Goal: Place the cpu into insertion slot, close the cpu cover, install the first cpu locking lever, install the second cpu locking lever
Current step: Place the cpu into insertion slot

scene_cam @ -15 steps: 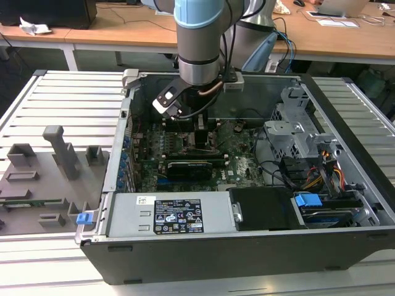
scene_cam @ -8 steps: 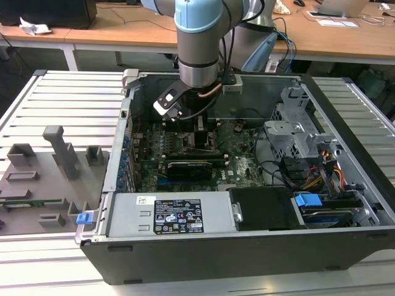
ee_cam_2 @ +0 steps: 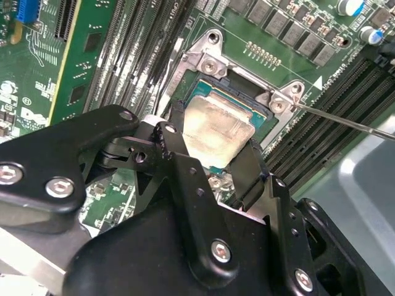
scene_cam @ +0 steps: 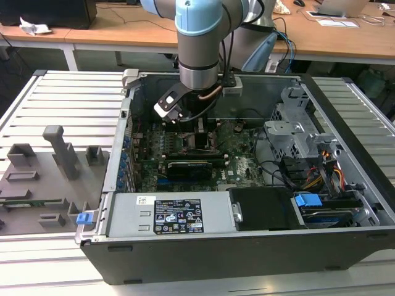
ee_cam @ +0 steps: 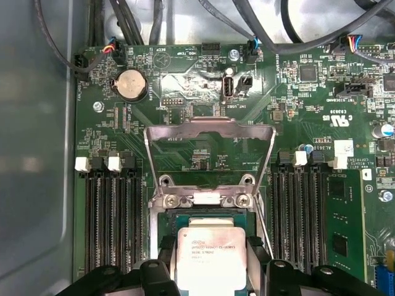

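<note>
Hand (ee_cam_2: 213, 140) clamped on the cpu (ee_cam_2: 217, 126), right at the insertion slot (ee_cam_2: 244, 86).
Fingers (ee_cam_2: 174, 132) were closed down to cpu width and pressed on two opposite edges. The cpu sat slightly tilted over the insertion slot; couldn't tell if it was seated. Cpu cover (ee_cam: 210, 128) stood flipped up and open, hinged at the slot's edge, with motherboard (ee_cam: 185, 80) visible through its window. A thin locking lever (ee_cam_2: 345, 122) angled away from the slot corner. In the exterior view the arm (scene_cam: 197, 37) reached down into the open pc case (scene_cam: 345, 117) on the slatted surface (scene_cam: 62, 98).
</note>
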You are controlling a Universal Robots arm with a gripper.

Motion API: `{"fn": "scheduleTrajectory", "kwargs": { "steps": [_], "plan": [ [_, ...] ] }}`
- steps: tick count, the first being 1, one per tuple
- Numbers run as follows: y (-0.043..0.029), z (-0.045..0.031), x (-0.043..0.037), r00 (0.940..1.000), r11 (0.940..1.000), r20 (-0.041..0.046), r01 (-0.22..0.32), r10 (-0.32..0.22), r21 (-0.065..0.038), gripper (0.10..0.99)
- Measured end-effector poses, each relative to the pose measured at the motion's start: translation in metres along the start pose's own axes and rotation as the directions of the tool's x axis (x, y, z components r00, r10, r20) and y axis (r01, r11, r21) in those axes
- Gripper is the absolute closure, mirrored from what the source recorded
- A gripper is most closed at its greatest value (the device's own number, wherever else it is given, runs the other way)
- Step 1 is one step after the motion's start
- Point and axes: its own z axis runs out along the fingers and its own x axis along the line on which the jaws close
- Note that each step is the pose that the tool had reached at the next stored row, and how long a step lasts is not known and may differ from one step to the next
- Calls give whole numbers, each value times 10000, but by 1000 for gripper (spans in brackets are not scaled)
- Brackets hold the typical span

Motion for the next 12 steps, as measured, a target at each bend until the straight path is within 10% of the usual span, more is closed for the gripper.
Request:
{"fn": "scheduleTrajectory", "kwargs": {
  "steps": [12],
  "plan": [
    [0,-4,16,10000,10000,76,7,-7,-2,471]
  ]
}}
